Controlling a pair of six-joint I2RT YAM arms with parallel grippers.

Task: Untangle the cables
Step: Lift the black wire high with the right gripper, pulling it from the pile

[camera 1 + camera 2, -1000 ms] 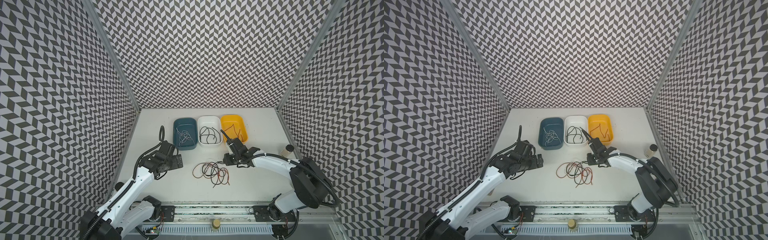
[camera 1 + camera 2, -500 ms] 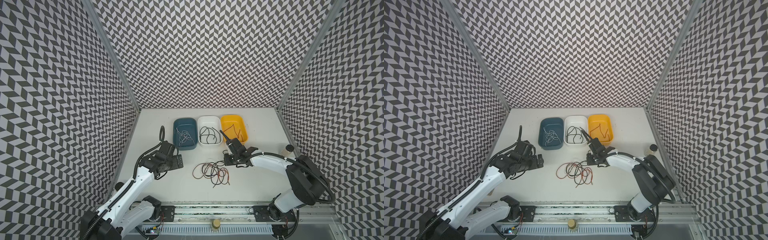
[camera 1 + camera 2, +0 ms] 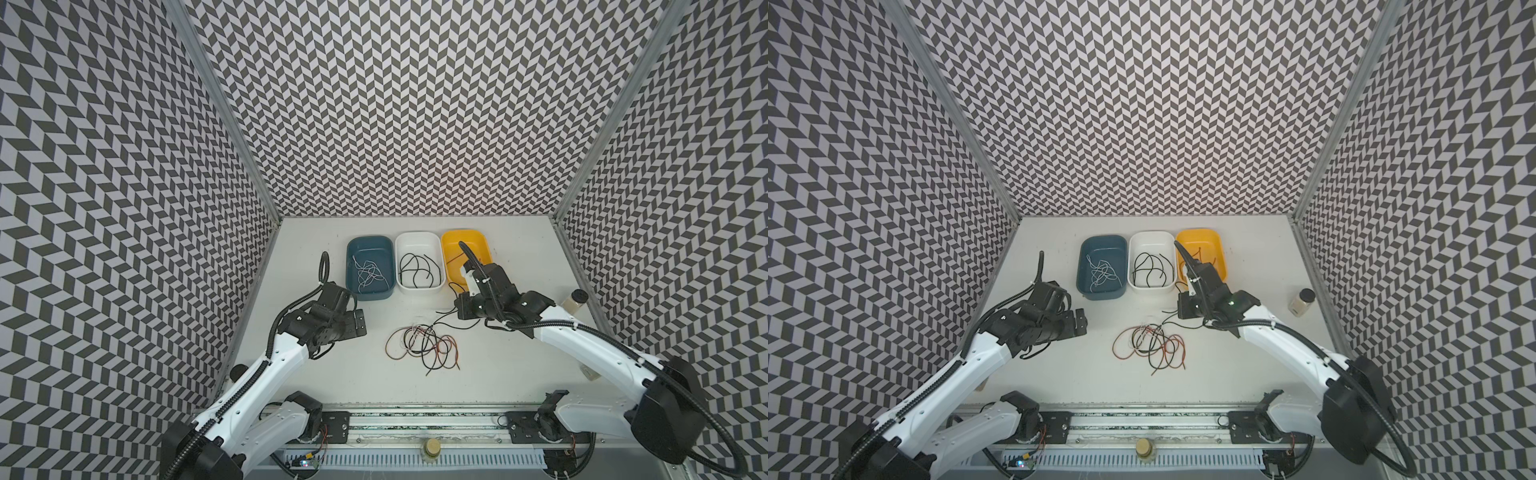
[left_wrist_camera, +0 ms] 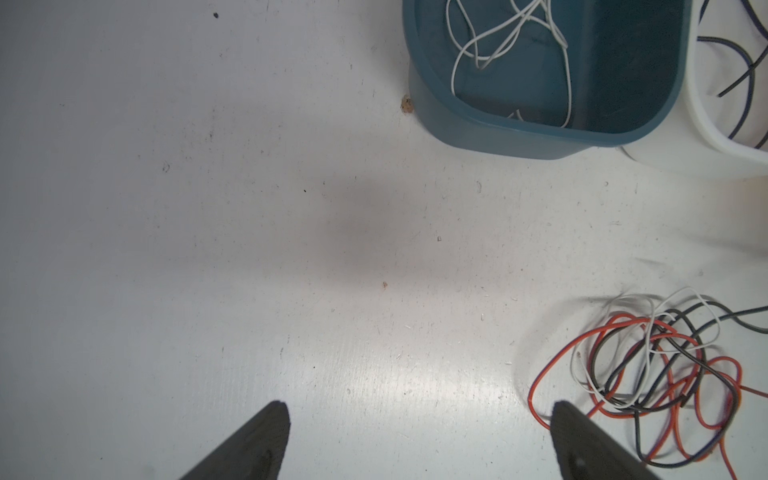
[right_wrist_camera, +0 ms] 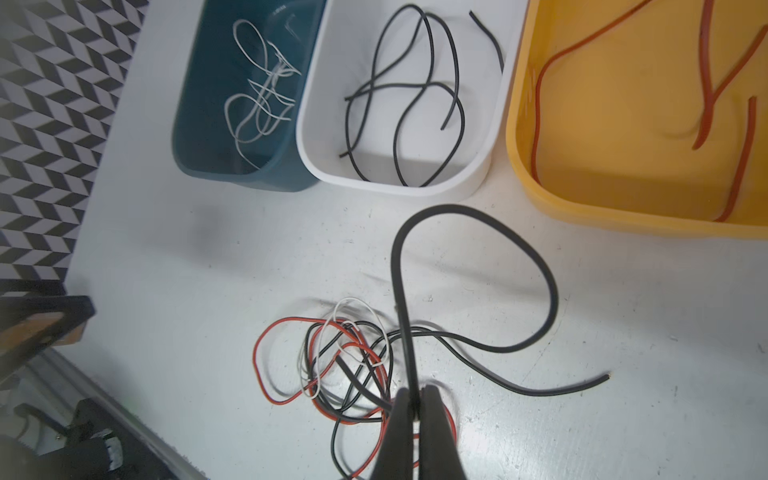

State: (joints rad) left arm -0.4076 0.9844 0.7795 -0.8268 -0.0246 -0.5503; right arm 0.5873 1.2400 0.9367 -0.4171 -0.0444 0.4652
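Observation:
A tangle of black, white and red-orange cables (image 3: 422, 347) lies on the table in front of the trays, seen in both top views (image 3: 1150, 345). My right gripper (image 5: 415, 395) is shut on one black cable (image 5: 540, 266), which loops up from the fingertips and trails back to the pile (image 5: 340, 365). In a top view this gripper (image 3: 461, 309) hangs just right of and behind the tangle. My left gripper (image 4: 419, 411) stands open over bare table, left of the tangle (image 4: 648, 365), with nothing between its fingers. It also shows in a top view (image 3: 359, 328).
Three trays stand in a row at the back. The blue tray (image 3: 372, 294) holds white cables, the white tray (image 3: 417, 289) black ones, the yellow tray (image 3: 484, 241) red-orange ones (image 5: 706, 83). A small jar (image 3: 575, 301) stands near the right wall.
My right gripper has closed on the black cable at the tangle's edge and shifted slightly. The left arm has not moved.

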